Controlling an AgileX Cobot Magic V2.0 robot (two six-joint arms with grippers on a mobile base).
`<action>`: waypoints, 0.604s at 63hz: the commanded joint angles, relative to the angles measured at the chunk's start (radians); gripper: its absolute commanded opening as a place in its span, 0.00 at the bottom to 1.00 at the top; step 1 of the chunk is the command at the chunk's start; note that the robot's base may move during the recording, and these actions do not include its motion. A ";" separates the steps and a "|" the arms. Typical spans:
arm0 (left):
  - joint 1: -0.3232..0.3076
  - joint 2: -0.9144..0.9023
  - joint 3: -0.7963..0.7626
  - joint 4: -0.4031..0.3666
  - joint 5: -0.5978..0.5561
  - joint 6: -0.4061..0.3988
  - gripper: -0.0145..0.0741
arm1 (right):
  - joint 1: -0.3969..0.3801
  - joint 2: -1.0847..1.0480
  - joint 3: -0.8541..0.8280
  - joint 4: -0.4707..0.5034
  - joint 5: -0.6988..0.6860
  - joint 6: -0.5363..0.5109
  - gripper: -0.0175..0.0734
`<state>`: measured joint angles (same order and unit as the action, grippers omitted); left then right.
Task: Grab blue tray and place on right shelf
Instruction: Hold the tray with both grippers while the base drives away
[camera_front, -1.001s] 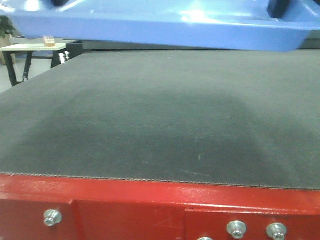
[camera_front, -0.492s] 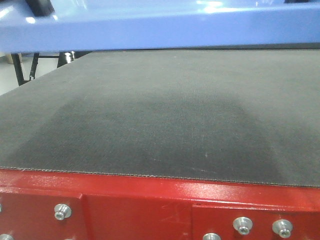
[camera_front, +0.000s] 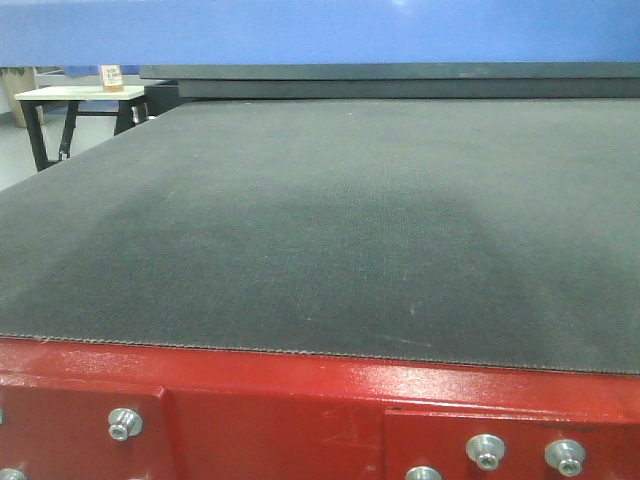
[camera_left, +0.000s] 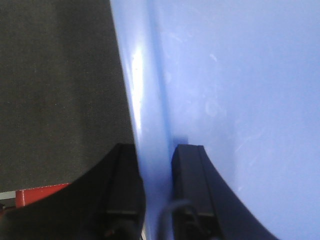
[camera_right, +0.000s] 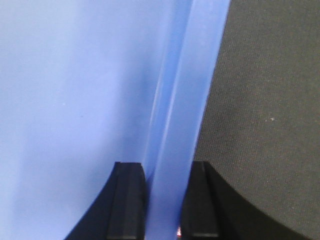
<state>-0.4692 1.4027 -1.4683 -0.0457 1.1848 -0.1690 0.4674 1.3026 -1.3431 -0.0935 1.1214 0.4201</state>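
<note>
Left jaws closed on the blue tray (camera_left: 235, 90), its rim pinched between them. Right jaws likewise closed on the opposite rim. In the front view the tray has gone from a broad underside across the top of frame to a thin strip at the upper edge, clear of the counter (camera_front: 320, 250). Judgement: lift complete. The carry to the right shelf, not in view, remains.

Glossy light-blue tray (camera_front: 320, 30) — level, aloft

Glossy, smooth plastic — the blue tray (camera_left: 225, 100); matt, rough weave — the mat (camera_front: 320, 220).
</note>
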 joint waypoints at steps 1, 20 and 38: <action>-0.013 -0.035 -0.036 0.008 -0.002 0.040 0.11 | 0.002 -0.034 -0.030 -0.052 -0.056 -0.036 0.25; -0.013 -0.035 -0.036 0.008 -0.002 0.040 0.11 | 0.002 -0.034 -0.030 -0.052 -0.057 -0.036 0.25; -0.013 -0.027 -0.036 -0.008 -0.002 0.040 0.11 | 0.002 -0.034 -0.030 -0.052 -0.059 -0.036 0.25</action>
<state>-0.4692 1.4027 -1.4689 -0.0494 1.1871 -0.1690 0.4674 1.3026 -1.3431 -0.0950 1.1214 0.4182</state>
